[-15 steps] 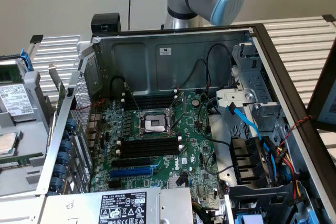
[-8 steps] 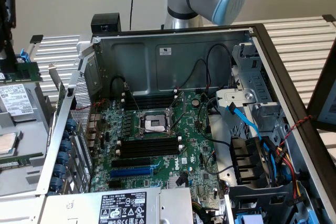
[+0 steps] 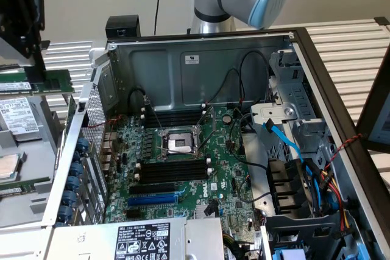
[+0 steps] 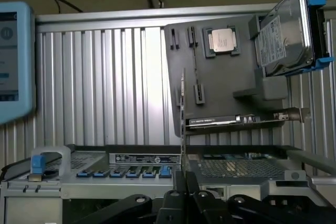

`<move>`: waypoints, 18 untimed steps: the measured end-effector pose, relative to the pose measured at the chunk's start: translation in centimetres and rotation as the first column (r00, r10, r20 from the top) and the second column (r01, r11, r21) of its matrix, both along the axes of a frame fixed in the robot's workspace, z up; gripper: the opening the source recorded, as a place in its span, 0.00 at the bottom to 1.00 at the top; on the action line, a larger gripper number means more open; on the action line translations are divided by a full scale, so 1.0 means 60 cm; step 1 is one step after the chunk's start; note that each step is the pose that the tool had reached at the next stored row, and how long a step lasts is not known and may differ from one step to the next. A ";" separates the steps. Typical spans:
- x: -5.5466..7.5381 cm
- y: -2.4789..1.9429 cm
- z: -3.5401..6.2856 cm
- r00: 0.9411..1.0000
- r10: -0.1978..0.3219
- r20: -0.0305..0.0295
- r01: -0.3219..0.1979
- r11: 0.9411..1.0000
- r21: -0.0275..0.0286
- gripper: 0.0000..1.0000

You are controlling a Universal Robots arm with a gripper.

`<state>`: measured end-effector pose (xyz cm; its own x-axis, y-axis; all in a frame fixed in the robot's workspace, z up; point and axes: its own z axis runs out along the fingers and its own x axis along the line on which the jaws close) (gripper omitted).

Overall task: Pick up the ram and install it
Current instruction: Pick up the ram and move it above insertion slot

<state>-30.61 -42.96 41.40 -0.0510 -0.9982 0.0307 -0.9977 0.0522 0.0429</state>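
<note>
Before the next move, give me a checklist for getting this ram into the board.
1. Ram gripped: ok, pincer is shut on it.
2. Ram unbent: ok, it shows as a straight edge in the wrist view.
3. Ram above the slots: not ok, it hangs outside the case, at the exterior view's left.
4. Slots empty: ok, no stick sits in them.
5. Clips open: cannot tell.
</note>
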 end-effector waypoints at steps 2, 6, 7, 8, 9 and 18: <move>0.015 -0.0002 0.000 1.000 0.000 0.000 0.000 1.000 0.000 0.12; 0.045 -0.0004 0.000 1.000 0.000 -0.004 0.000 1.000 0.000 0.12; 0.052 -0.0004 0.000 1.000 0.000 -0.006 0.000 1.000 0.000 0.12; 0.059 -0.0003 0.000 1.000 0.000 -0.009 0.000 1.000 0.000 0.12; 0.065 -0.0004 0.000 1.000 0.000 -0.012 0.000 1.000 0.000 0.12; 0.122 -0.0004 0.000 0.999 0.000 -0.051 0.000 1.000 0.000 0.12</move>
